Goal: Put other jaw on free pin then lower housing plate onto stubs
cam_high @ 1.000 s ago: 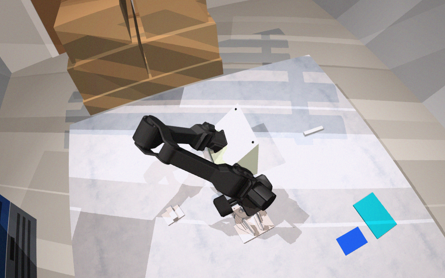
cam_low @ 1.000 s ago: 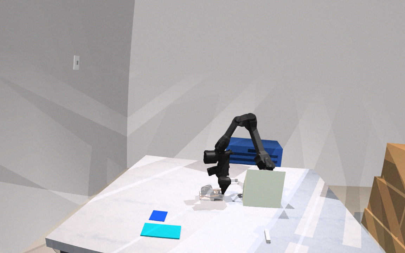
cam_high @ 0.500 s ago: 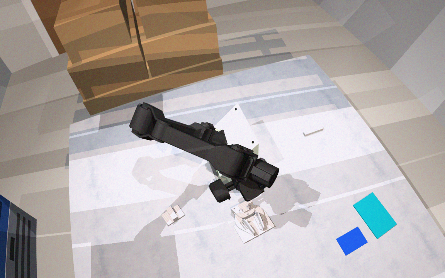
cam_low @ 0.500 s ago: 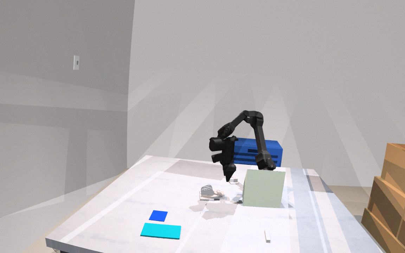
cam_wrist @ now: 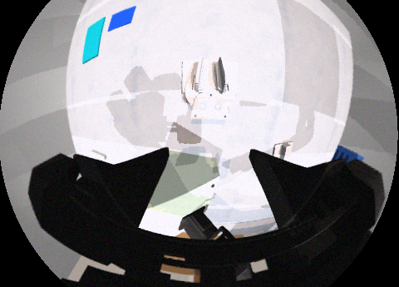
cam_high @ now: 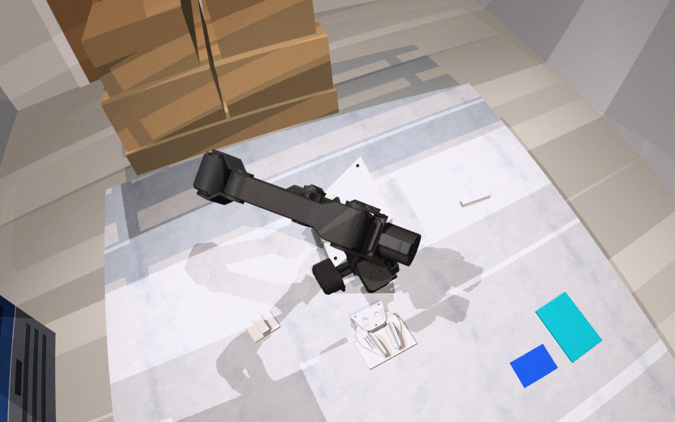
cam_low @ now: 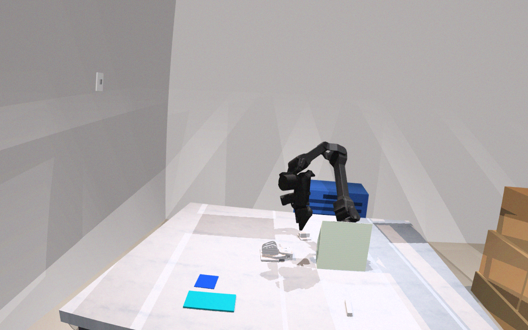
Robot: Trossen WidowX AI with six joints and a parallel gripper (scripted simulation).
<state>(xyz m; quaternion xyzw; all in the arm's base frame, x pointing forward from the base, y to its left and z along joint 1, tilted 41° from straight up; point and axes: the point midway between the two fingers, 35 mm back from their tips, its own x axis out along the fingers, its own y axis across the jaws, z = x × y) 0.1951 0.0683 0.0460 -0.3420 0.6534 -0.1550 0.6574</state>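
Note:
My gripper (cam_low: 302, 228) (cam_wrist: 209, 152) is open and empty, raised above the table and away from the gear assembly, on the side toward the pale block. Two pale jaws stand side by side on the white base (cam_high: 408, 345): one jaw (cam_high: 379, 343) (cam_wrist: 193, 76) and the other jaw (cam_high: 397, 334) (cam_wrist: 219, 76). The housing plate (cam_high: 368, 313) (cam_wrist: 209, 113) lies across their near ends, with two round stub ends showing in it. It looks roughly flat. The pins and most of the gear teeth are hidden beneath it, so I cannot tell the mesh or whether it is fully closed.
A tall pale green block (cam_high: 359, 176) (cam_low: 344, 246) stands beside the arm. A small stepped piece (cam_high: 262, 326) (cam_low: 303, 235) (cam_wrist: 283, 150), a white bar (cam_high: 475, 199) (cam_low: 348, 307), a cyan slab (cam_high: 568, 327) (cam_low: 209, 301) and a blue square (cam_high: 533, 366) (cam_low: 206, 281) lie around the table.

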